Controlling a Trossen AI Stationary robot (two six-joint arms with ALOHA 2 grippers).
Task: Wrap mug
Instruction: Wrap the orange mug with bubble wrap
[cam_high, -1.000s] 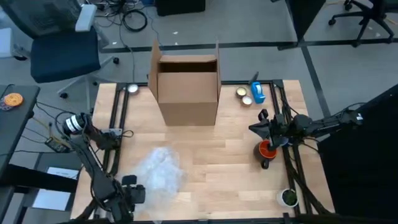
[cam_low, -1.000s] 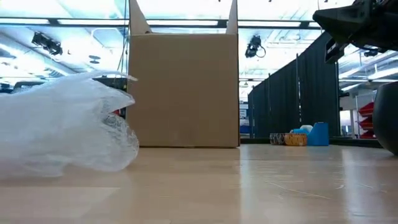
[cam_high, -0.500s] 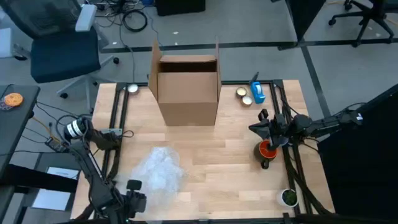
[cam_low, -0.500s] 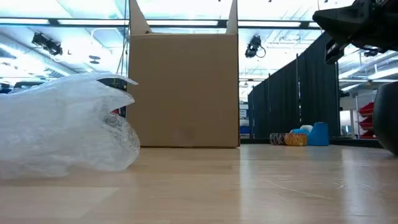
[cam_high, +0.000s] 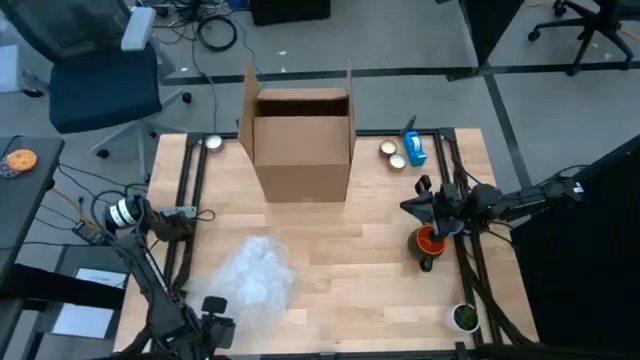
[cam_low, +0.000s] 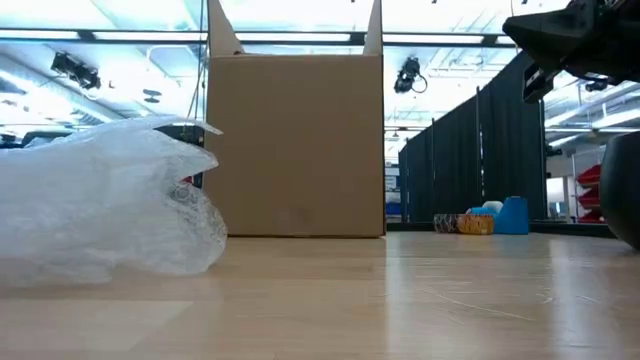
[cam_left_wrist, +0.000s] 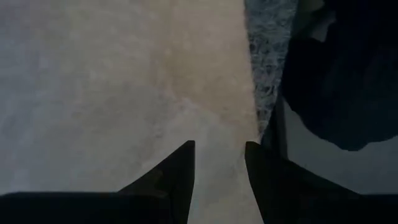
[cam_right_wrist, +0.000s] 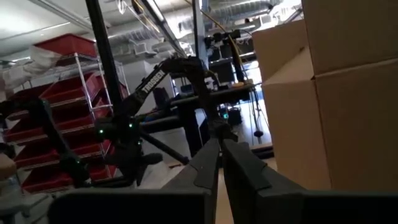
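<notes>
A dark ceramic mug with an orange inside and a dark handle (cam_high: 428, 242) is seen standing on the light wooden table (cam_high: 350, 250) near its right edge, directly beneath the right gripper (cam_high: 422, 207). That gripper is held just above the mug, and in the right wrist view its two dark fingers (cam_right_wrist: 208, 163) are shown nearly closed, with only a thin gap and nothing between them. A crumpled sheet of clear bubble wrap (cam_high: 258, 277) is laid on the table's front left part, well apart from the mug. The left gripper (cam_high: 207, 322) is positioned at the front left edge, beside the wrap; its fingers (cam_left_wrist: 180, 174) are seen narrowly parted and empty. An open brown cardboard box (cam_high: 300, 140) is stood at the back
</notes>
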